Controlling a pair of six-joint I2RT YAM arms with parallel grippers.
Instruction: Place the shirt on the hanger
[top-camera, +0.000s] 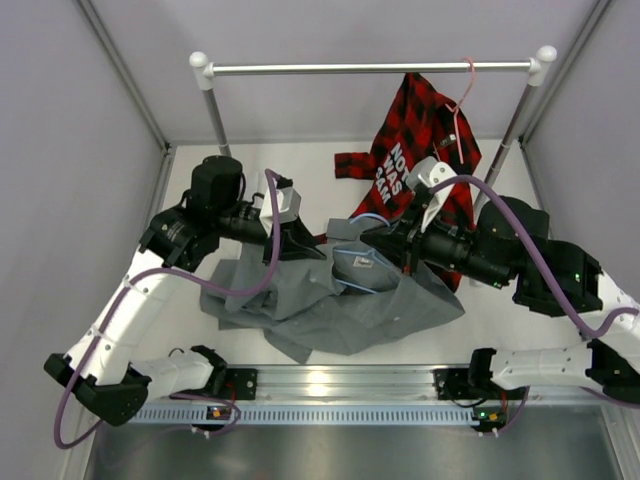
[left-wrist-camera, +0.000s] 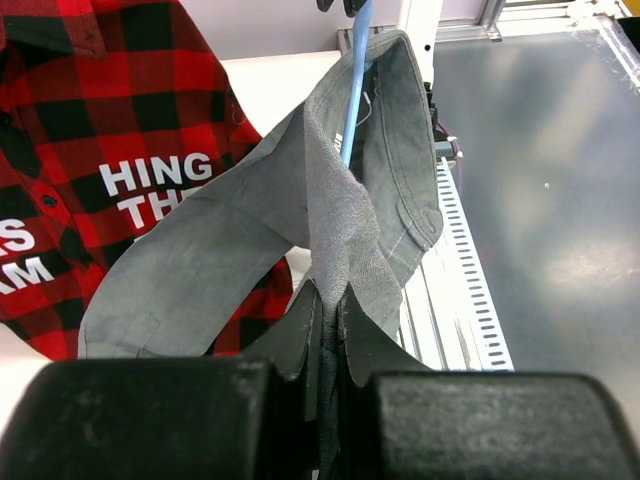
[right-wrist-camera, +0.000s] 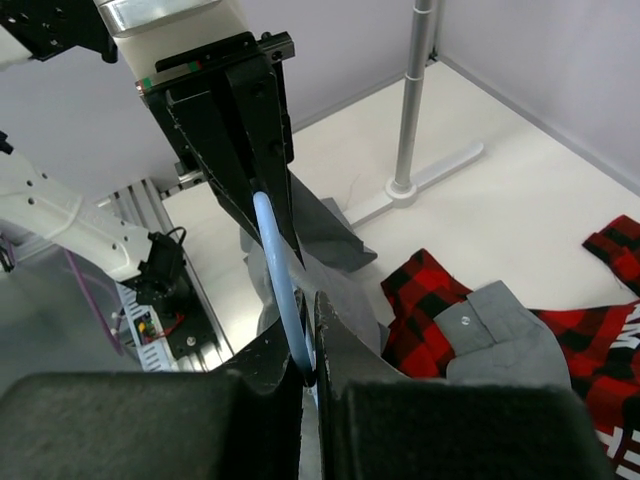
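The left gripper (left-wrist-camera: 328, 300) pinches a fold of the grey shirt (left-wrist-camera: 250, 240), fingers pressed together on the cloth, while the right gripper (right-wrist-camera: 308, 335) clamps the blue hanger (right-wrist-camera: 278, 250), whose wire runs into the folds near the collar. Most of the shirt hangs above the table (top-camera: 300, 165) between the arms. The cloth likely needs drawing steadily over one hanger shoulder without slipping. The plaid shirt (top-camera: 410, 140), hung from the rail (top-camera: 370, 68) just behind, crowds the work.
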